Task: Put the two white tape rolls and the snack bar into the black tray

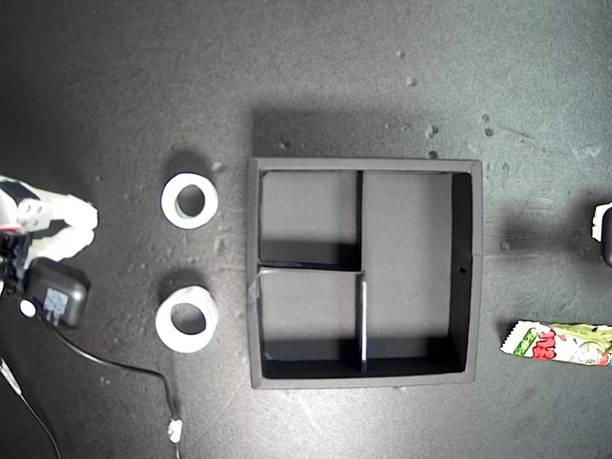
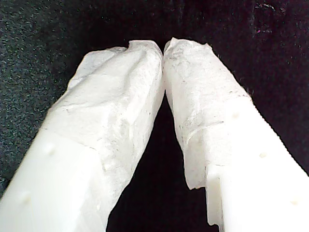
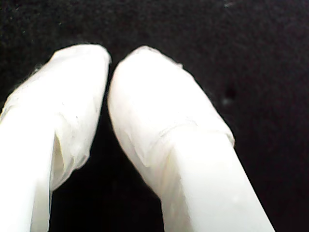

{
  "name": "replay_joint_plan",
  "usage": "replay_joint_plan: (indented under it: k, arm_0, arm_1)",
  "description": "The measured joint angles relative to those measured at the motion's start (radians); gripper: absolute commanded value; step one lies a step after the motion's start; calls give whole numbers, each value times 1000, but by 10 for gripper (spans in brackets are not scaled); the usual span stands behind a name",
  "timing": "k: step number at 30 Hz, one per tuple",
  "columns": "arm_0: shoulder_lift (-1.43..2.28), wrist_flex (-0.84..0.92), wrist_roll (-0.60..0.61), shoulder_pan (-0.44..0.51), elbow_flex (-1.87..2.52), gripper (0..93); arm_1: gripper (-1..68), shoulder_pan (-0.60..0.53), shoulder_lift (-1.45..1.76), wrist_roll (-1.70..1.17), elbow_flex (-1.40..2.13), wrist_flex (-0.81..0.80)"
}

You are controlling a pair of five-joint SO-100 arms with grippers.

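Writing: the snack bar (image 1: 559, 343) has a green, white and red printed wrapper with red characters; I cannot read them.
Count: two white tape rolls, one snack bar, one black tray (image 1: 363, 274) with three compartments, two small and one long, all showing bare floor.
First tape roll (image 1: 189, 200): flat on the desk (image 1: 316, 76), just beside the tray's wall on the exterior view's left.
Second tape roll (image 1: 186, 318): near the first, on the same side of the tray.
Snack bar: on the desk at the exterior view's right edge, apart from the tray.
My first pincer (image 2: 163, 48): tips touching, closed on nothing, over dark desk.
My second pincer (image 3: 110, 65): tips almost together, holding nothing.
Which arm: I cannot tell which pincer is the arm (image 1: 43, 225) at the exterior view's left edge.
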Motion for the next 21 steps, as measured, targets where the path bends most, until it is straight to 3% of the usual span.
replay_joint_plan:
  k: [8, 21]
  arm_0:
    - [0, 0, 0, 0, 0, 2]
    - [0, 0, 0, 0, 0, 2]
  arm_1:
    - [18, 58, 3, -239, 3, -91]
    - [18, 58, 21, -209, 6, -92]
